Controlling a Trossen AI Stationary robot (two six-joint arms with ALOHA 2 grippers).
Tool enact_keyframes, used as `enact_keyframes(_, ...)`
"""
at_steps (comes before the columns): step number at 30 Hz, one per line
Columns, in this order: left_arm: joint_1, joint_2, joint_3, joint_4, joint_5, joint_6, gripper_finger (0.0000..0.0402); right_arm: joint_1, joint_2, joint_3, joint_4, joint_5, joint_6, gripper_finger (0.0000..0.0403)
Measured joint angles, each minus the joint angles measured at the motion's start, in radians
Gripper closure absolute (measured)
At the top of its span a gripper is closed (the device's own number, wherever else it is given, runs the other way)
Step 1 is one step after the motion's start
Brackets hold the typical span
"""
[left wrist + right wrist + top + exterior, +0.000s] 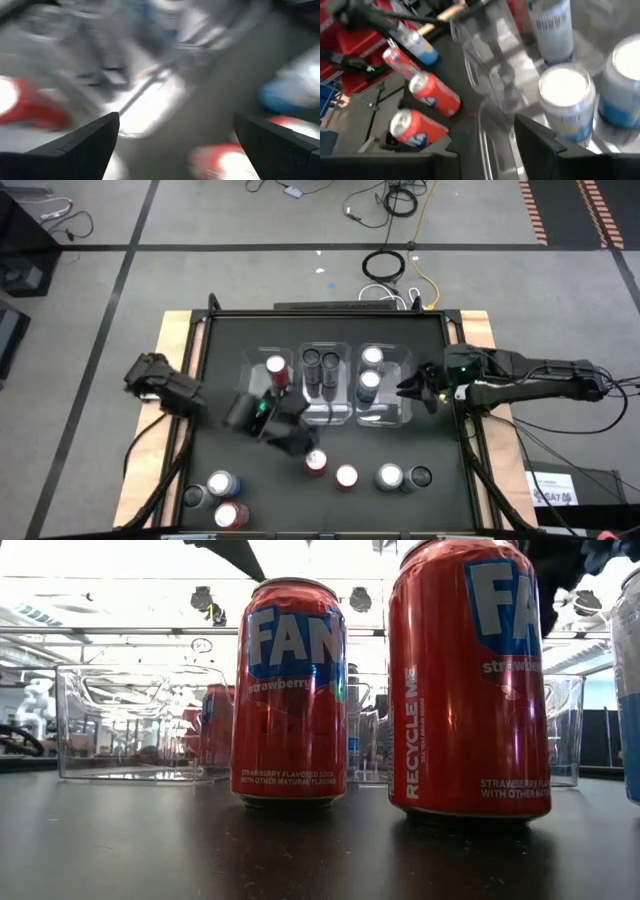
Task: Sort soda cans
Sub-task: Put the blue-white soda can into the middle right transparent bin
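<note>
Three clear bins sit side by side across the middle of the table (220,480). The left bin (252,370) holds one red can (277,372), the middle bin (345,352) holds two dark cans (322,362), and the right bin (403,415) holds two silver-blue cans (370,383). Unsorted cans stand toward six o'clock: two red Fanta strawberry cans (318,463) near the centre, a silver-blue and a dark one at about five o'clock, and three more at seven o'clock.

The left tool (292,438) hovers just at twelve o'clock of the nearer red can, its fingers (80,147) spread wide and holding nothing. The right tool (412,388) sits at the three o'clock edge of the right bin, looking empty, with the jaws partly closed.

The step in hand appears to be the left tool swinging away empty to the left, leaving that red can standing, while the right tool goes in toward the unsorted cans. To do it well, the right tool should centre its open jaws over its can, come straight down so that neither finger clips a neighbouring can, grip around mid-body, then lift clear of the bin wall before moving across.
</note>
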Motion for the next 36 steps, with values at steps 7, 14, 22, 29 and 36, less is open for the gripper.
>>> enact_keyframes(7, -0.089, -0.142, -0.273, 0.271, -0.031, -0.017, 0.0003, 0.089, 0.107, 0.197, 0.0, 0.018, -0.026, 0.0322)
enact_keyframes(14, -0.115, -0.358, -0.519, 0.41, -0.03, 0.033, 0.0003, 0.232, 0.39, 0.44, -0.029, 0.109, 0.0, 0.0348)
enact_keyframes(22, -0.187, -0.659, -0.745, 0.488, -0.027, 0.128, 0.0003, 0.343, 0.724, 0.794, -0.389, 0.282, 0.227, 0.036)
enact_keyframes(29, -0.235, -0.848, -0.891, 0.507, -0.004, 0.181, 0.0003, 0.43, 0.873, 0.889, -0.475, 0.29, 0.558, 0.0361)
enact_keyframes(36, -0.249, -0.979, -1.006, 0.526, 0.033, 0.179, 0.0003, 0.531, 0.935, 0.889, -0.472, 0.343, 0.794, 0.0361)
